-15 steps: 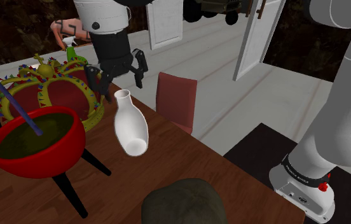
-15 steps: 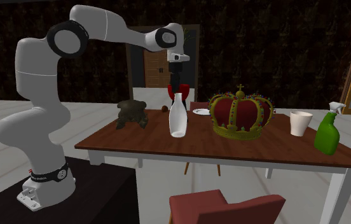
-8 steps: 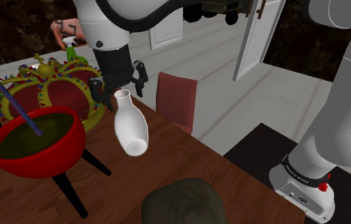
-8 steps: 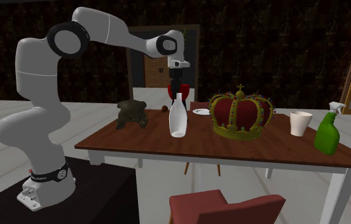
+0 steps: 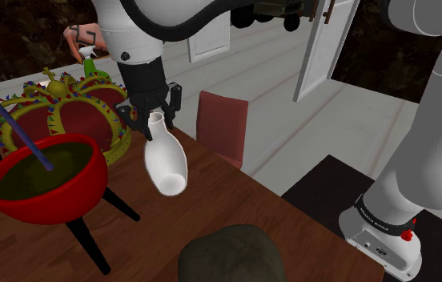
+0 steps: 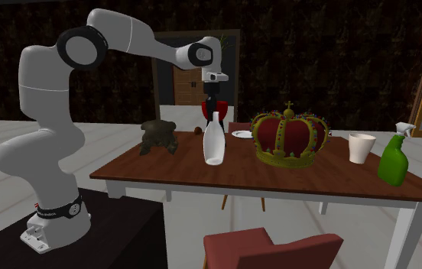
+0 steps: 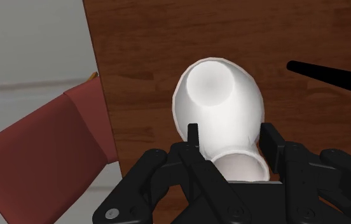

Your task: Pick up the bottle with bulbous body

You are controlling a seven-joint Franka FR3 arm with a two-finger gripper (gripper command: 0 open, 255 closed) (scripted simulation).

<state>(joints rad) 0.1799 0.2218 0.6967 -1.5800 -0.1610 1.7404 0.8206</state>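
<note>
So, roughly halfway is how this would be judged: the gripper (image 6: 215,113) is parked over the white bottle (image 6: 214,144), and in the wrist view its black fingers (image 7: 193,135) look pinched onto the narrow neck from both sides. Reaching and grabbing can be called done. The lift is what's left, since the bottle is seen upright with its round base on the table (image 6: 163,174). It's placed toward the table's left end in the second exterior view, a bit back from the near edge. Counted left to right in that view: one white arm (image 6: 49,145), one dark lump (image 6: 158,137) near the far left corner, one white bottle, one small plate (image 6: 241,134) by the far edge, one gold-and-red crown (image 6: 290,137) around the middle, one white cup (image 6: 361,147), and one green spray bottle (image 6: 395,159) toward the right end. Two chairs are counted too, a red chair (image 6: 238,126) behind the far edge and a second red chair (image 6: 271,246) before the near edge.
</note>
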